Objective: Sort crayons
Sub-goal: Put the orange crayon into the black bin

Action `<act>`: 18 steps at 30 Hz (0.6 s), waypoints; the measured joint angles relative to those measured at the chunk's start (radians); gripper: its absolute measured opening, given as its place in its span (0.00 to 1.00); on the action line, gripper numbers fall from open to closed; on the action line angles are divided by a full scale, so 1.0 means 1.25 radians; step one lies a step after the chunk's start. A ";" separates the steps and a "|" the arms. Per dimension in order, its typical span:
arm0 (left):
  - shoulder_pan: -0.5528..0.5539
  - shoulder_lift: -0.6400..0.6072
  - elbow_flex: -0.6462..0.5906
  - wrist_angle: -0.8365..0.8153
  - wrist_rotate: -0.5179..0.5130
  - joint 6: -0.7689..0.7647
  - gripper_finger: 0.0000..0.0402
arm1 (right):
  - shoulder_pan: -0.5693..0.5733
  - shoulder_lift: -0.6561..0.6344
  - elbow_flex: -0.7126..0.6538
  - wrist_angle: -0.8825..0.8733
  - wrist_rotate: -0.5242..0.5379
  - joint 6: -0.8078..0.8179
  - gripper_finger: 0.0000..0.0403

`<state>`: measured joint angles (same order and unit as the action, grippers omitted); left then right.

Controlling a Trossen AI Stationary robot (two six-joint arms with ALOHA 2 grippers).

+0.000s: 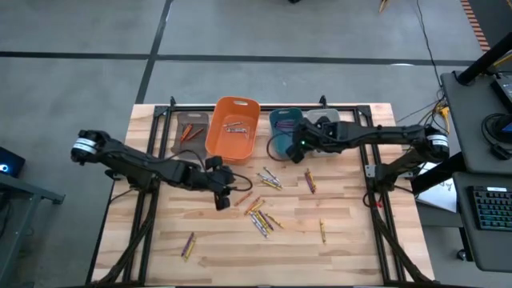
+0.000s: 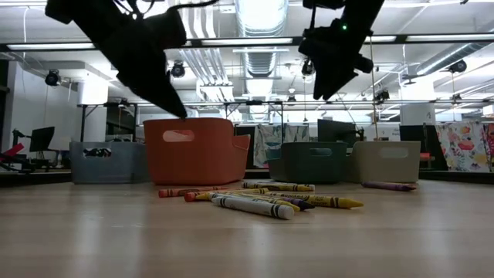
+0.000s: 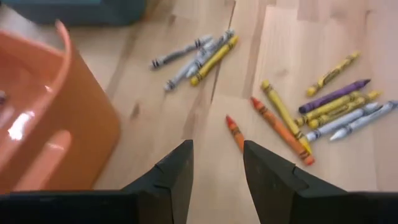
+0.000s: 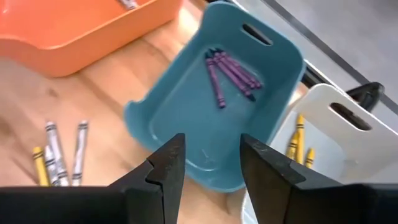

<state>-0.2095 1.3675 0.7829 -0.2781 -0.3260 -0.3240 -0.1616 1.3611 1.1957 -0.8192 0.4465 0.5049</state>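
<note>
Beyond the left gripper's [image 3: 216, 163] parted, empty fingers lie short wax crayons [image 3: 267, 118]; right gripper [image 4: 210, 158], likewise parted, hovers over teal plastic bin [image 4: 155, 118].

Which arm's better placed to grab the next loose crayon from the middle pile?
Left, likely. The left gripper hangs open just beside the loose crayons, an orange crayon straight ahead of it. The right gripper is open over the teal bin.

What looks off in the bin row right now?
The orange bin sits slightly askew, turned out of line with the white bin and teal bin. The purple crayons remain inside the teal bin; nothing spilled.
</note>
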 joint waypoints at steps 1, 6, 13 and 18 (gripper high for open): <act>-0.003 0.006 -0.005 0.005 0.000 -0.005 0.31 | 0.008 0.001 -0.001 0.001 0.000 0.000 0.35; -0.037 0.051 -0.010 0.059 -0.001 -0.024 0.32 | 0.037 0.001 -0.005 0.033 0.001 -0.002 0.35; -0.073 0.160 -0.010 0.135 -0.025 -0.046 0.41 | 0.048 0.001 -0.005 0.040 0.001 -0.001 0.35; -0.072 0.248 -0.009 0.169 -0.088 -0.096 0.45 | 0.047 0.001 -0.008 0.041 0.001 0.000 0.35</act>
<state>-0.3000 1.6781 0.7712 -0.0670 -0.4362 -0.4445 -0.1024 1.3628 1.1862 -0.7677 0.4477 0.5045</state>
